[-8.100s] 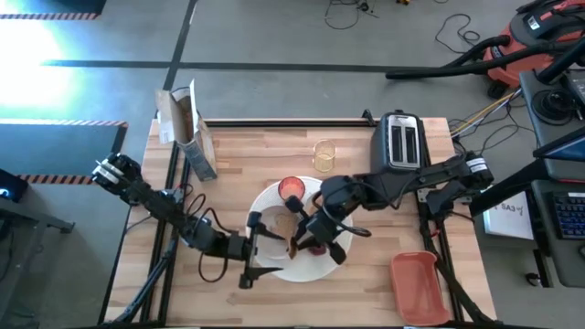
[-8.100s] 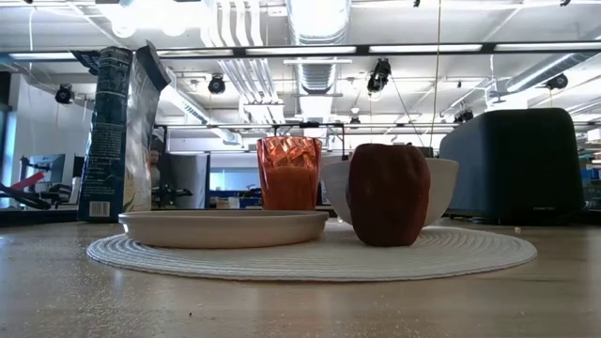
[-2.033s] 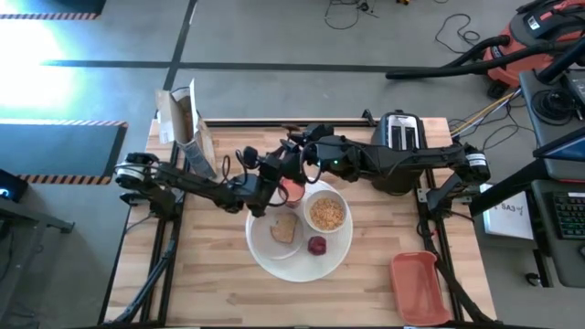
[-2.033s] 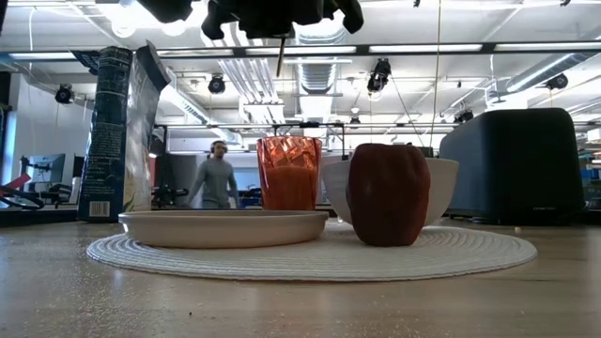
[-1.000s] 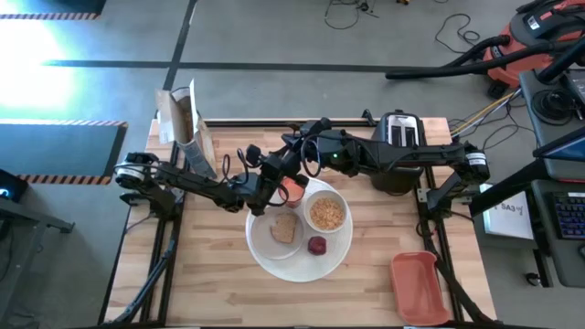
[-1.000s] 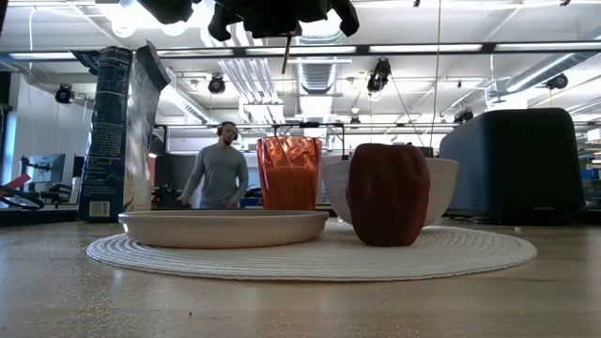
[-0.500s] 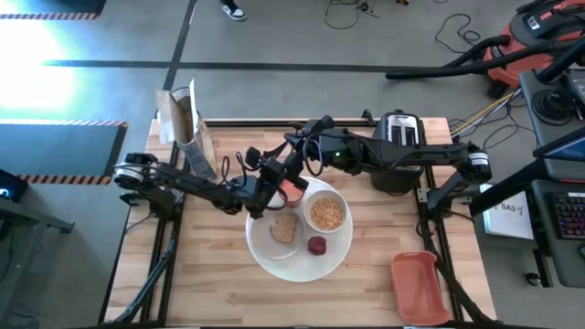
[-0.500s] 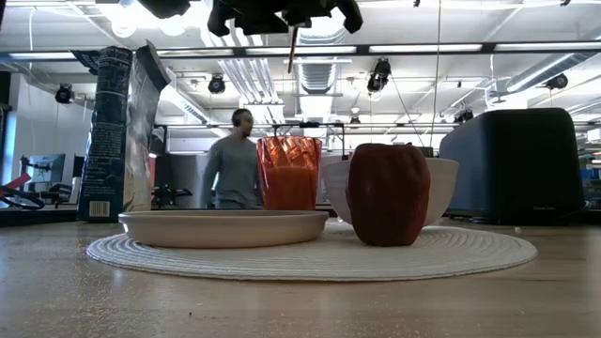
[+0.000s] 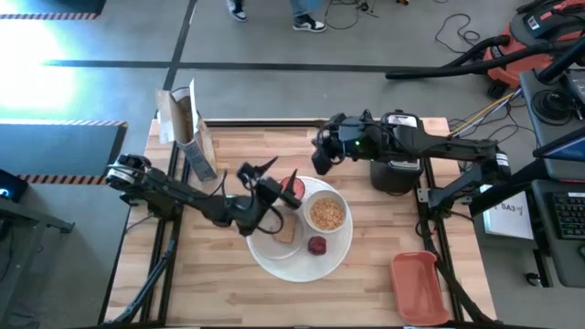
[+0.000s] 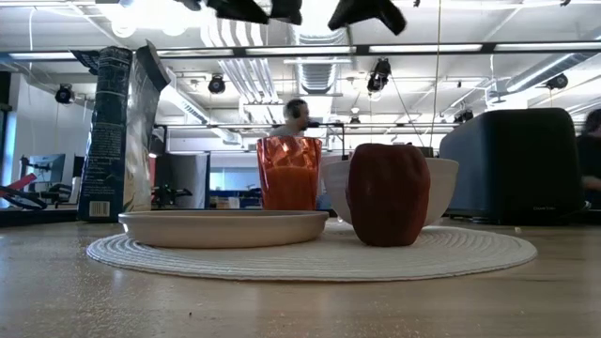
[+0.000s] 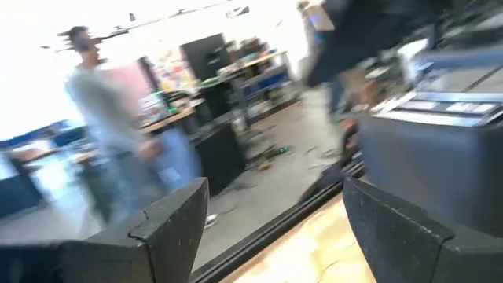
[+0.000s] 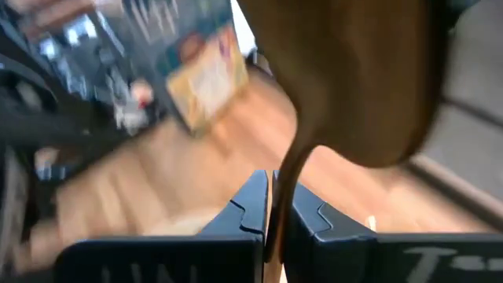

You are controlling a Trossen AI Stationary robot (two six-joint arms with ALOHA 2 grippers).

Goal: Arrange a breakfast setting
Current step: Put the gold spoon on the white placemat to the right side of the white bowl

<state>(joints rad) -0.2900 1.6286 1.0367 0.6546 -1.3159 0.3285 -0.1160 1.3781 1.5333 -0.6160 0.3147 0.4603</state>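
My right gripper (image 9: 320, 155) hangs over the table's far middle, shut on the gold spoon (image 12: 346, 86). My left gripper (image 9: 271, 178) hovers above the pink-red cup (image 9: 293, 187), open, with nothing between its fingers (image 11: 177, 224). On the large round white placemat (image 9: 297, 267) stand the cup, the smaller white plate (image 10: 223, 227) with the brown toast slice (image 9: 285, 228), the white bowl (image 9: 326, 213) of cereal and the small dark-red fruit (image 9: 317, 245). My right gripper pinches the spoon's thin handle (image 12: 284, 177) between its two fingers. The spoon's bowl (image 12: 354, 79) stands out beyond the fingertips, close to the wrist camera. The arm reaches in from the table's right, and the spoon is held clear of the table.
An opened cereal box (image 9: 187, 132) stands at the far left and a dark toaster (image 9: 399, 146) at the far right. A pink-red tray (image 9: 419, 288) lies at the near right corner. People walk in the room beyond the table.
The two grippers were together above the cup with the spoon between them. My left gripper has opened, let go of the spoon and shifted toward the near edge. My right gripper, still shut on the spoon, has drawn back toward the table's right.
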